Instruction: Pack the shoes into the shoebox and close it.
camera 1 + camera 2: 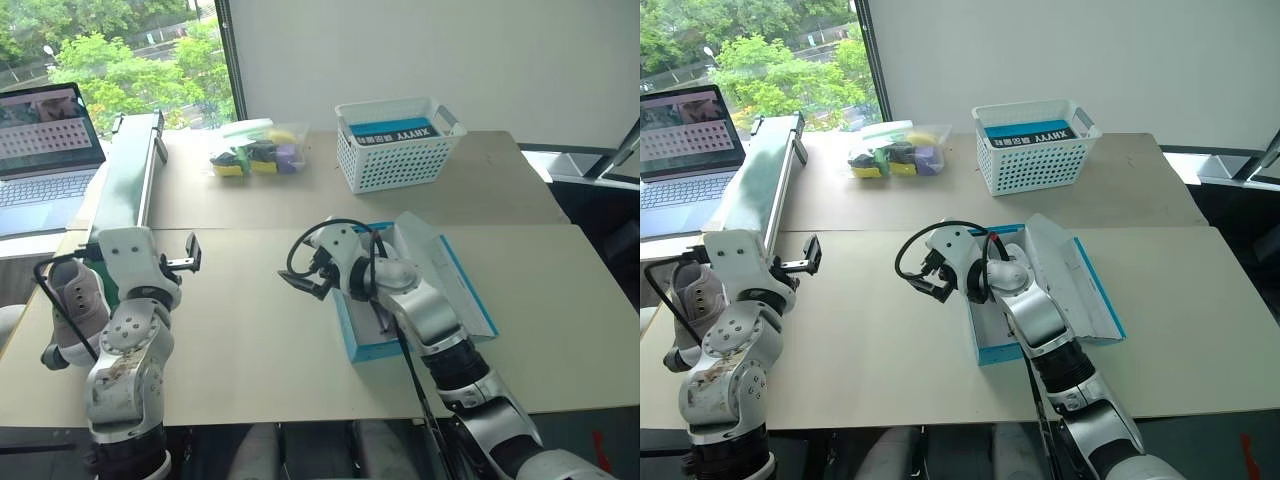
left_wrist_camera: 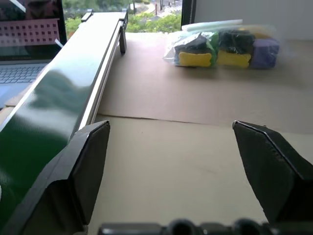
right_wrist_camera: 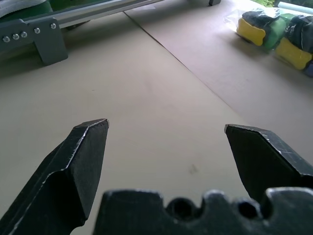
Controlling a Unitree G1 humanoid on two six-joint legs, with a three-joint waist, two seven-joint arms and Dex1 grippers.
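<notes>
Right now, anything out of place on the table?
One shoe lies at the table's far left edge, beside the left arm and well away from the open shoebox. It may overhang the edge, though the arm hides that. Nothing else stands out.

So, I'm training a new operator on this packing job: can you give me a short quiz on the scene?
1. True or false: the lid of the shoebox stands open.
2. The left gripper and the right gripper are both: A) open and empty; B) shut on a shoe; C) shut on the box lid.
3. Fill in: the shoe in view lies outside the box, beside the robot's ___ arm.

Key: 1 true; 2 A; 3 left.
</notes>
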